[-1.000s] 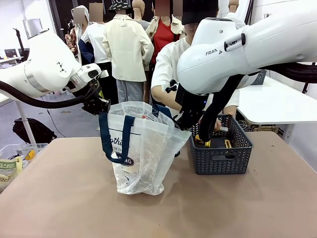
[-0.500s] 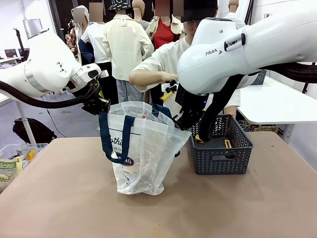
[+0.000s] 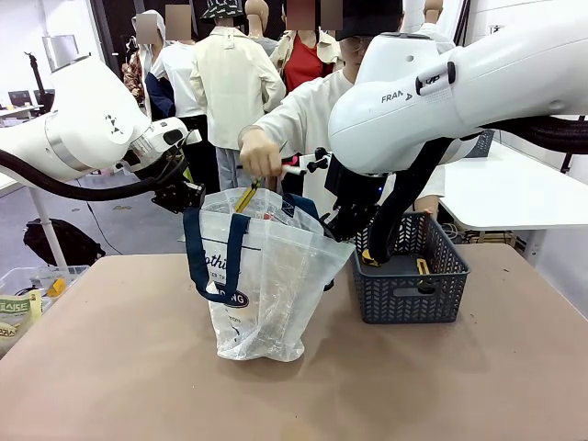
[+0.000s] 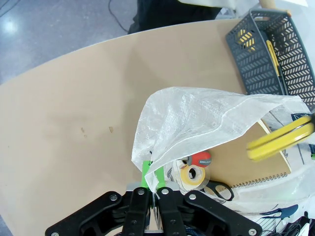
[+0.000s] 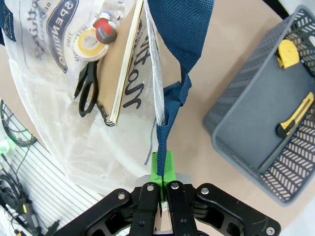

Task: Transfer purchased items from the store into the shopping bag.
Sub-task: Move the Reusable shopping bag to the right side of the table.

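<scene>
Standing upright on the bench, the bag has its mouth held open from both sides. The left hand is clamped shut on the bag's white rim. The right hand is pinched shut on a navy strap at the opposite edge. A person's hand hovers over the opening with a yellow item, its lower end at the mouth. Inside the bag lie a notebook, scissors, a tape roll and a red piece. Just beside the bag, on the robot's right, a basket holds a yellow cutter.
</scene>
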Controlling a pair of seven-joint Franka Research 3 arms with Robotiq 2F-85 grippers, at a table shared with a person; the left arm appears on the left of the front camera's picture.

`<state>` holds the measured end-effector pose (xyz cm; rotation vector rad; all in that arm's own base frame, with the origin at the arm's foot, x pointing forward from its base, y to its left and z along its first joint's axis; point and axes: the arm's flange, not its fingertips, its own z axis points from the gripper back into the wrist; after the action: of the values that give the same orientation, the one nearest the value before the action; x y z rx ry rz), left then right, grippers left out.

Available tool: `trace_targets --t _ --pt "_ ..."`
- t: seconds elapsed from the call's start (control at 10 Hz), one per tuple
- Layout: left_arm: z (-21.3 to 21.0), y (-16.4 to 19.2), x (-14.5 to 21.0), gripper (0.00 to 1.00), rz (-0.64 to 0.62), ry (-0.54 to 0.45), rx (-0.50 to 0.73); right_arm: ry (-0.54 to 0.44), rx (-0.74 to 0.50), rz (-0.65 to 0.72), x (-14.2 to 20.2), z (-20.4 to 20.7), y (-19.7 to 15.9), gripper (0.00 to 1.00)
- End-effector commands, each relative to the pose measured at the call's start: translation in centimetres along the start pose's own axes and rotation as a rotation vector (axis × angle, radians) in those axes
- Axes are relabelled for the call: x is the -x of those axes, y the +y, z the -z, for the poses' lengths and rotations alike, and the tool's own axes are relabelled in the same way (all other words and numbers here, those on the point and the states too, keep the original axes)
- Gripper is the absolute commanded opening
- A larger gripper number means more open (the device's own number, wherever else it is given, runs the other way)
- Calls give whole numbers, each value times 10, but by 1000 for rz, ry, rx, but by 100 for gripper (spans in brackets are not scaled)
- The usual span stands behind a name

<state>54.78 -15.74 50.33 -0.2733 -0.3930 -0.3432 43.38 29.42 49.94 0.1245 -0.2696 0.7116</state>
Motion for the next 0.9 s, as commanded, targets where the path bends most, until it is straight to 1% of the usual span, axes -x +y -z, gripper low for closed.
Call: trace_targets --t 0.0,0.8 --pt "-3 2 1 0 -10 2 -3 2 -6 14 4 0 -2 0" --pt "-3 2 1 0 -10 2 -3 2 -6 14 4 0 -2 0"
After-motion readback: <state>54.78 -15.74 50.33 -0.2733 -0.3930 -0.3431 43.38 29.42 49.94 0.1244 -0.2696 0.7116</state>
